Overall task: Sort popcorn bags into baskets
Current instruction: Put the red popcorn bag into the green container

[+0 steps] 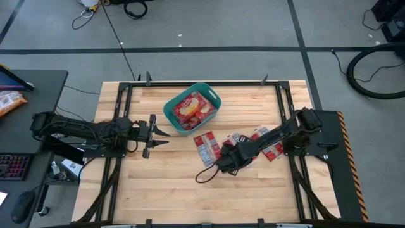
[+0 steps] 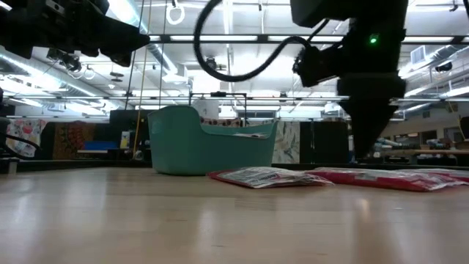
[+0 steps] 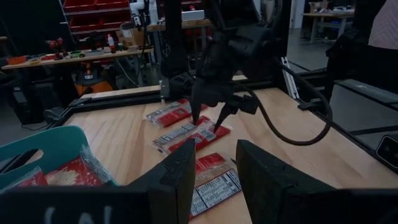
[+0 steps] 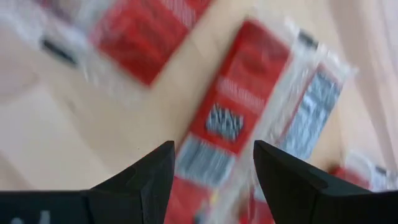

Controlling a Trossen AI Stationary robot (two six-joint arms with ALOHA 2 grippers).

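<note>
Wooden table (image 1: 164,190) first, since it's the biggest thing here, with a black frame round the edges. Next down in size is the teal tub (image 1: 192,107) sitting toward the far middle of the table, and it already has a few red popcorn packets (image 1: 192,109) in it, so I'd say the job is partly done, not close to finished

What's left is a loose spread of red packets (image 1: 269,144) lying flat on the wood on my right arm's side, plus one on its own (image 1: 206,148) a bit nearer the tub. I count maybe three still out, some overlapping, so hard to be sure

My right gripper (image 4: 210,163) is hanging low right over one packet (image 4: 239,109) in that spread, jaws spread wide with nothing between them yet. From the left wrist camera the fingertips look just above or barely touching the plastic, can't tell which. My guess is the grab comes next

My left gripper (image 3: 214,171) waits over bare wood just beside the tub, on my left arm's side of it, jaws parted with a gap and nothing in them
</note>
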